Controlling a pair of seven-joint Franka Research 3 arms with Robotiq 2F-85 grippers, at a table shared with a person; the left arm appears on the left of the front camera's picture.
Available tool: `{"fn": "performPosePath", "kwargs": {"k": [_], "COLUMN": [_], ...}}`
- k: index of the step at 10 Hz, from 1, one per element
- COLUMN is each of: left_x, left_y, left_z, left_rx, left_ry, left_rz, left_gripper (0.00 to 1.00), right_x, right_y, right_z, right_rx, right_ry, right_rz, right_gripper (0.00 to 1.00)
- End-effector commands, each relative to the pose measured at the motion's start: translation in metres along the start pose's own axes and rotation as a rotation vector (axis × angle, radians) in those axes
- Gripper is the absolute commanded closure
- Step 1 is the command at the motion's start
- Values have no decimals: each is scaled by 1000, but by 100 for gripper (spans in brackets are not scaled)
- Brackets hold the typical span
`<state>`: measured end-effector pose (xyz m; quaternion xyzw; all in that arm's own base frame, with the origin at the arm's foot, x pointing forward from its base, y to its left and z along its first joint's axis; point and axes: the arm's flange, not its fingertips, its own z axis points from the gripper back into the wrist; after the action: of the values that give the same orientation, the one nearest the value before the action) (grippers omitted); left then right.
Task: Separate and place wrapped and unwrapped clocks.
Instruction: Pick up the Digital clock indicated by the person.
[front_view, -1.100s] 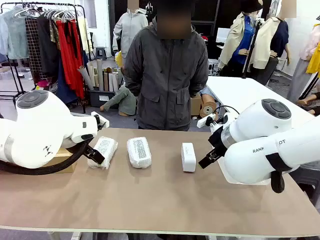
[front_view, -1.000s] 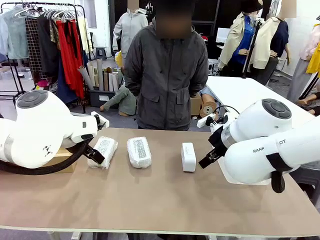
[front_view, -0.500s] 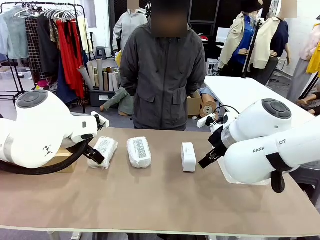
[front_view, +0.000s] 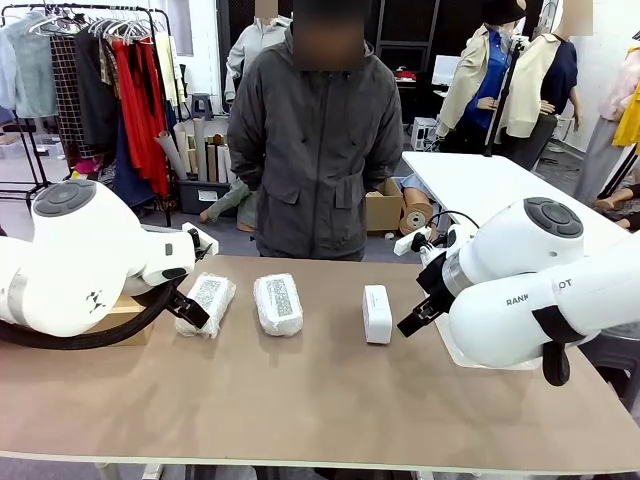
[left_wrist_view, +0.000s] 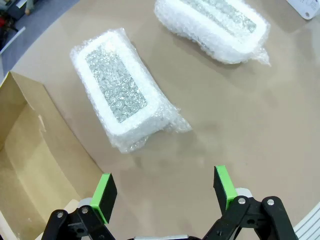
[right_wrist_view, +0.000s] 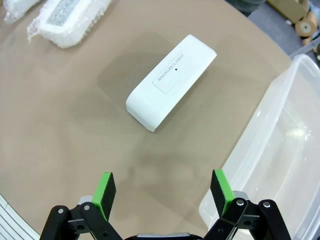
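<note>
Broadly, a brown tabletop (front_view: 320, 400) spans the scene, with a person (front_view: 315, 150) standing at its far edge. An open cardboard box (left_wrist_view: 30, 150) sits at the robot's left and a clear plastic bin (right_wrist_view: 285, 140) at its right.

Three clocks lie in a row on the tabletop, apart from one another. The left wrapped clock (front_view: 206, 303) and the middle wrapped clock (front_view: 278, 304) are white blocks in bubble wrap with grey speckled faces. The wrap looks soft and slippery, likely to give and slide under pressure, so a firm hold across the short width at mid-length seems best. The unwrapped clock (front_view: 377, 314) is a smooth, hard white block, probably light. Its long flat sides offer the surest hold.

The left gripper (left_wrist_view: 164, 189) hovers near the left wrapped clock, and the right gripper (right_wrist_view: 162, 190) hovers near the unwrapped clock. Both have their green-padded fingers wide apart, holding nothing.
</note>
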<state>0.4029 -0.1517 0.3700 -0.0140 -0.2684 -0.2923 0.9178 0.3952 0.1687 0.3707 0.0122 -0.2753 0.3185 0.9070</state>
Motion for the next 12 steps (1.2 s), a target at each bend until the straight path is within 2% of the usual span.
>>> {"fn": "performPosePath", "kwargs": {"k": [1,12], "left_x": [0,0], "left_y": [0,0], "left_z": [0,0], "left_rx": [0,0], "left_ry": [0,0], "left_rz": [0,0], "left_gripper": [0,0], "right_x": [0,0], "right_y": [0,0], "right_z": [0,0], "right_rx": [0,0], "right_ry": [0,0], "right_rz": [0,0], "right_gripper": [0,0]}}
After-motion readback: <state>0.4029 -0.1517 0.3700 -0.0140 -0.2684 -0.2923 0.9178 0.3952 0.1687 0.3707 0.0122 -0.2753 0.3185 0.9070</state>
